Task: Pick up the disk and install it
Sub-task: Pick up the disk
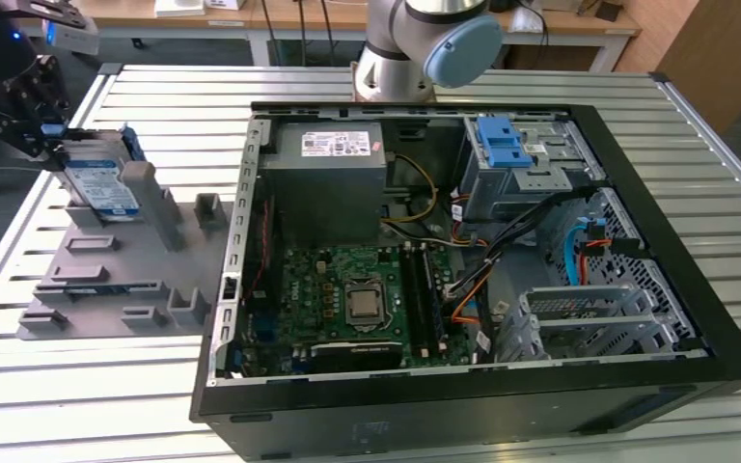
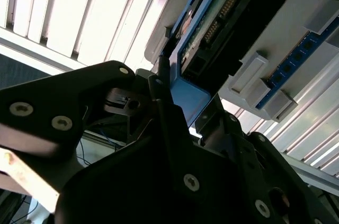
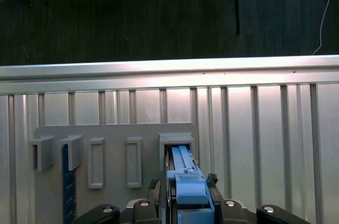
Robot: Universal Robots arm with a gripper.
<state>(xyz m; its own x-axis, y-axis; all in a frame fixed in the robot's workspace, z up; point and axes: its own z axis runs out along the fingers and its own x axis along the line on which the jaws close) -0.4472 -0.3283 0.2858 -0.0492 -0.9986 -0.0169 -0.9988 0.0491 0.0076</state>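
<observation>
Pincer (image 1: 49, 145) vertical, tight on upright disk (image 1: 97, 185).

Item: the disk (image 1: 97, 181), a silver hard drive with a white-and-blue label and a blue plastic frame. It stands on edge, slightly tilted, at an end slot of the grey holder (image 1: 113, 282). Its upper framed end is clamped in the hand (image 2: 186, 89).

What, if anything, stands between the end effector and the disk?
Nothing visible. The end effector is closed on the blue frame of the disk, which stands upright in the grey holder on the exterior view's left.
</observation>
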